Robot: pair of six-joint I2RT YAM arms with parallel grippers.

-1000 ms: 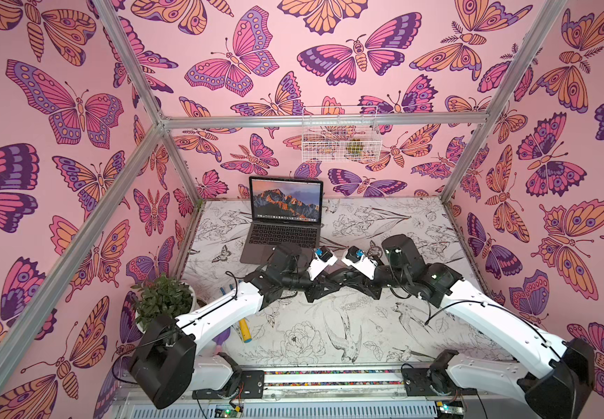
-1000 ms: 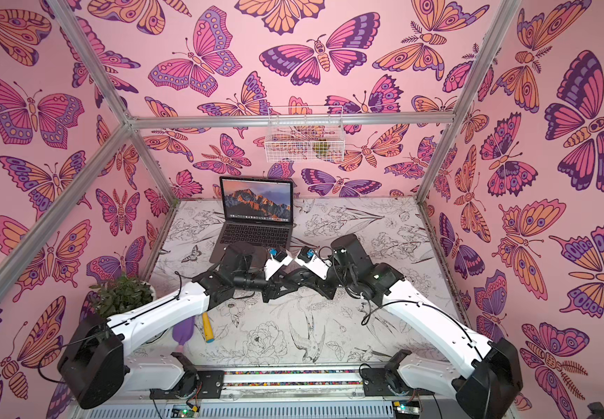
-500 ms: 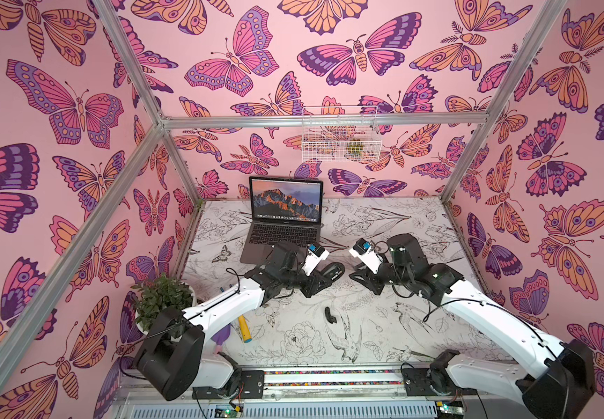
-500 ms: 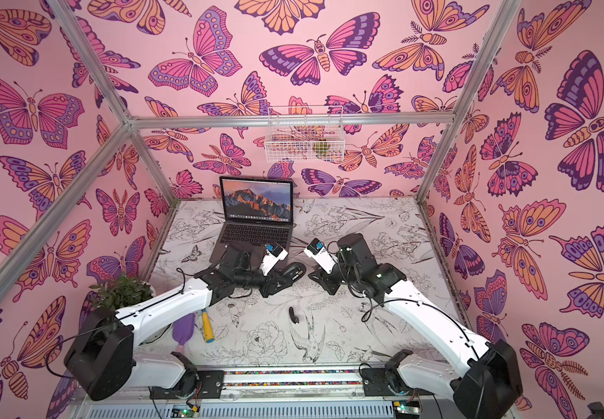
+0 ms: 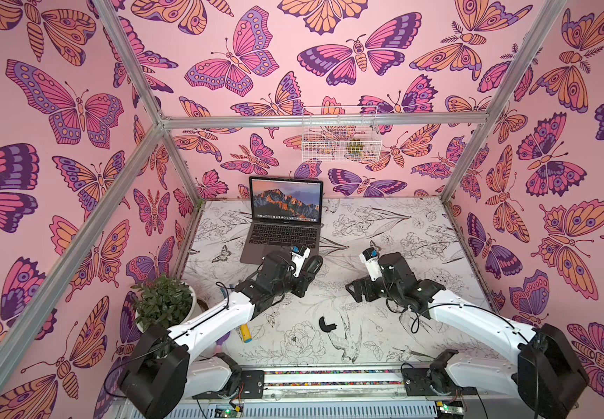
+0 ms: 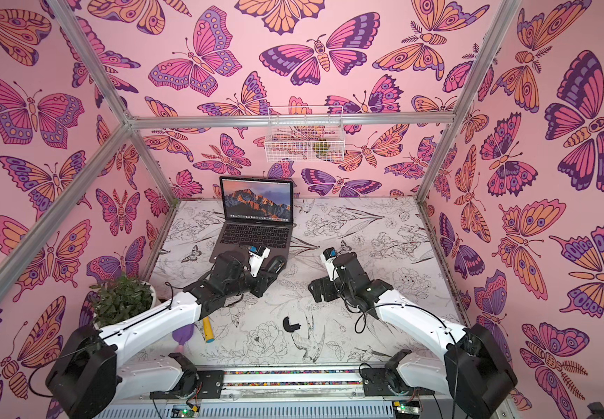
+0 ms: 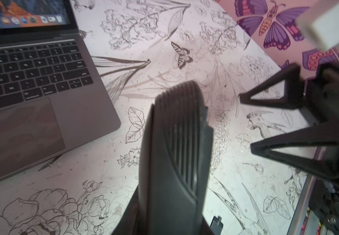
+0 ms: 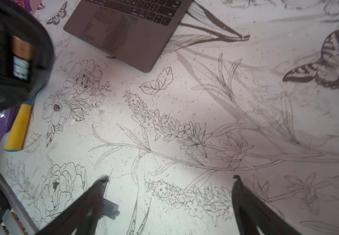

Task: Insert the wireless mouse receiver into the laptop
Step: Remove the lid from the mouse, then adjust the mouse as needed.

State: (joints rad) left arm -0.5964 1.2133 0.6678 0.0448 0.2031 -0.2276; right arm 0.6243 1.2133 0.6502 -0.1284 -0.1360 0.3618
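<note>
The laptop (image 5: 282, 235) (image 7: 32, 81) stands open at the back of the table, screen lit. My left gripper (image 5: 307, 272) is shut on the black mouse (image 5: 313, 264) (image 7: 174, 152), held just off the laptop's front right corner. In the right wrist view the mouse (image 8: 12, 50) shows its open underside with a battery inside. I cannot make out the wireless mouse receiver. My right gripper (image 5: 353, 290) (image 8: 168, 183) hangs open and empty over the table, apart from the mouse, to its right. The black cover piece (image 5: 326, 324) (image 8: 110, 209) lies on the table nearer the front.
A potted plant (image 5: 164, 303) stands at the front left, with a yellow-handled garden fork and a purple thing (image 6: 183, 335) beside it. A wire basket (image 5: 340, 138) hangs on the back wall. The arms' rail (image 5: 329, 375) runs along the front edge.
My right gripper has opened and drawn back to the right, away from the mouse. The black cover piece has come off and landed on the table. The left gripper still holds the mouse.
</note>
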